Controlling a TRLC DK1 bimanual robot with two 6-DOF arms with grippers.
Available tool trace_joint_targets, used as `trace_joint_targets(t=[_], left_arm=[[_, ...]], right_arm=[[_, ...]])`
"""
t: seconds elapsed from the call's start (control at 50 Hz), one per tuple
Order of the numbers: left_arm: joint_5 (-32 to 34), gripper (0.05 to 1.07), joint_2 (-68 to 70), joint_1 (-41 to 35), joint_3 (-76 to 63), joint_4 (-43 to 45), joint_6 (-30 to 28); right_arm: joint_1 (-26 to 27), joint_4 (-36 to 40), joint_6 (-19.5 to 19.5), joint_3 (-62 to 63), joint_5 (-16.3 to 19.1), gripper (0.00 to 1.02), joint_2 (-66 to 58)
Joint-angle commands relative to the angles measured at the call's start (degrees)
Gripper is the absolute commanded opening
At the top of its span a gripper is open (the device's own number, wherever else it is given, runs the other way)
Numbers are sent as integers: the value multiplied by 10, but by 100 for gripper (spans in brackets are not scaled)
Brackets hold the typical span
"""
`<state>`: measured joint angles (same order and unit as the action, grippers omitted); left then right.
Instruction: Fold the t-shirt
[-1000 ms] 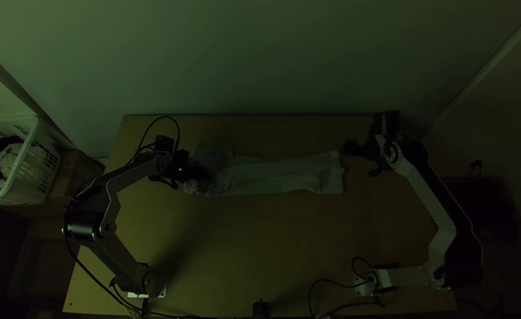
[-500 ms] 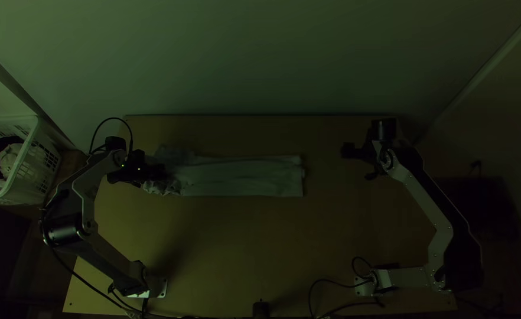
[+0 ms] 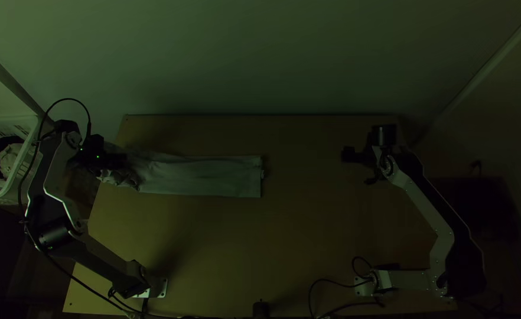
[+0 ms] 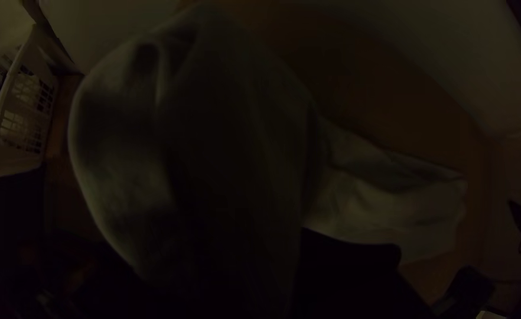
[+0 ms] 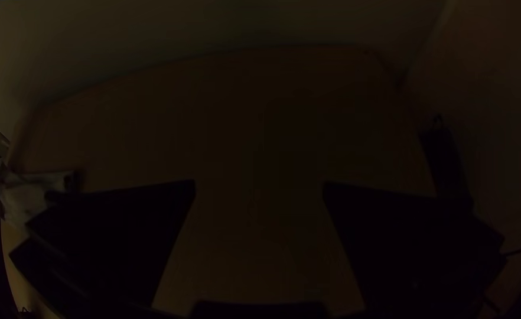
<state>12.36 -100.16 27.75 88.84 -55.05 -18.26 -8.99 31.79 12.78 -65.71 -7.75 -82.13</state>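
Right gripper [image 3: 348, 155] (jaws wide apart)

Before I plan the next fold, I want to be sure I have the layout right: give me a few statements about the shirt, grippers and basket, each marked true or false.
1. The t-shirt lies in a long strip, bunched toward the left gripper. True.
2. The right gripper is clamped on the shirt. False: its fingers stand apart with no cloth between them.
3. The white basket stands beside the table, on the left arm's side. True.
4. The basket is empty. False: light cloth lies in it.
5. The shirt is folded into a compact square. False: it is much longer than wide.
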Motion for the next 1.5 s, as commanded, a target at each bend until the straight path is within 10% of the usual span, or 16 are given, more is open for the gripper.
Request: trace_joint_targets(t=[0.0, 0.66, 1.42, 1.48], left_arm=[[-16, 8, 44, -42, 29, -32, -14], [-118, 8, 43, -380, 131, -165, 99], [-119, 8, -195, -593, 350, -248, 199], [-120, 28, -209, -605, 368, -247, 198]], right_arm=[[0, -7, -3, 19, -2, 99, 19], [30, -9, -1, 67, -2, 99, 74], [57, -31, 1, 115, -1, 99, 99], [57, -38, 1, 120, -2, 99, 100]])
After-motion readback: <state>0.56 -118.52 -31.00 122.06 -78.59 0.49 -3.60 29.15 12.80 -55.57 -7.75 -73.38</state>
